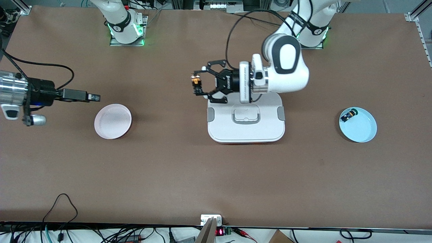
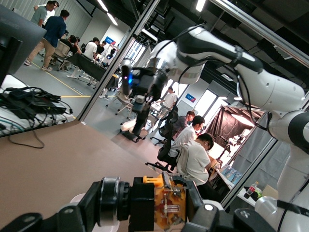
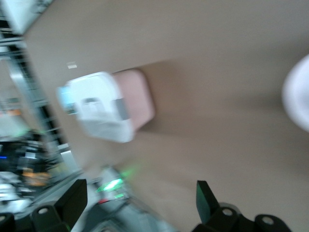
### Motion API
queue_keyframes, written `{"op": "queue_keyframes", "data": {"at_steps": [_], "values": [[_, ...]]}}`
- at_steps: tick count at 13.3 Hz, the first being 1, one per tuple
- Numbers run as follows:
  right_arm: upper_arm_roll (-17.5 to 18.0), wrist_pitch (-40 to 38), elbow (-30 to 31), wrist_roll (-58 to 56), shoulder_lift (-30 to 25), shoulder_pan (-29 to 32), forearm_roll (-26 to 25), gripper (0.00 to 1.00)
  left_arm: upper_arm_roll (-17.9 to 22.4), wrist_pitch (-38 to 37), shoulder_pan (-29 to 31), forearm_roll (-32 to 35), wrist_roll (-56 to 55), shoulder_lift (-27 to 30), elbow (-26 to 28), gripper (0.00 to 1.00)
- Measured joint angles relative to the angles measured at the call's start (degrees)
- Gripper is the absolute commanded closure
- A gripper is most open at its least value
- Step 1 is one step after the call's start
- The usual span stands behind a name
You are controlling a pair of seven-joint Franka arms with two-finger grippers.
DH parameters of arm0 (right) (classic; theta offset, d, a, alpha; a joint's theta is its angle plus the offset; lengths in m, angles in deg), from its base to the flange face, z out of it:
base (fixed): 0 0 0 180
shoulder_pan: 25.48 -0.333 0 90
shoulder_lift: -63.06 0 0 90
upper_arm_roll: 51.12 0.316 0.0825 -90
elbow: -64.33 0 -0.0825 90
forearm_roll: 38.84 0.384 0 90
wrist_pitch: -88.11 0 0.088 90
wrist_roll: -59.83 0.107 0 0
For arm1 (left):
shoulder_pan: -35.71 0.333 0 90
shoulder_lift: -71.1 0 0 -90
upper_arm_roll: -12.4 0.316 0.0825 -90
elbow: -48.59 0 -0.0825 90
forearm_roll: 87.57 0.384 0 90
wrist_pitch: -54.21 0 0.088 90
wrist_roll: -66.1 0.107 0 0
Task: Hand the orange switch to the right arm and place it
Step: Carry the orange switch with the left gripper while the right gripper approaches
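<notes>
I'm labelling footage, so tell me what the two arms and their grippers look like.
Both arms are glossy white with black joint bands; green lights glow at their bases. The left gripper is a wide black linkage type behind a white wrist flange, with a black cable looping overhead. The right gripper has slim straight black fingers on a black body, a silver wrist and a trailing black cable.

Orange switch [image 1: 195, 82] hanging above the table, clamped between the left gripper's [image 1: 198, 85] linkage fingers; orange-tan body and black parts showing up close [image 2: 169, 205]. Right arm [image 1: 50, 92] reaching level over its own end of the table, slim fingers standing apart.
</notes>
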Motion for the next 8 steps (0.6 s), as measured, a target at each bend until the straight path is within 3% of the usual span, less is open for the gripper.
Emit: {"op": "queue_keyframes", "data": {"at_steps": [6,8], "values": [[0.08,0.19,10.39,0.74,0.83,-0.08,25.63,0.00,0.10,11.52,-8.96,-5.28,-0.92,-1.95,-5.86,1.00],[0.16,0.16,12.63,1.36,0.85,-0.33,29.34,0.00,0.11,13.60,-11.31,-6.87,-0.94,-4.36,-8.97,1.00]]}}
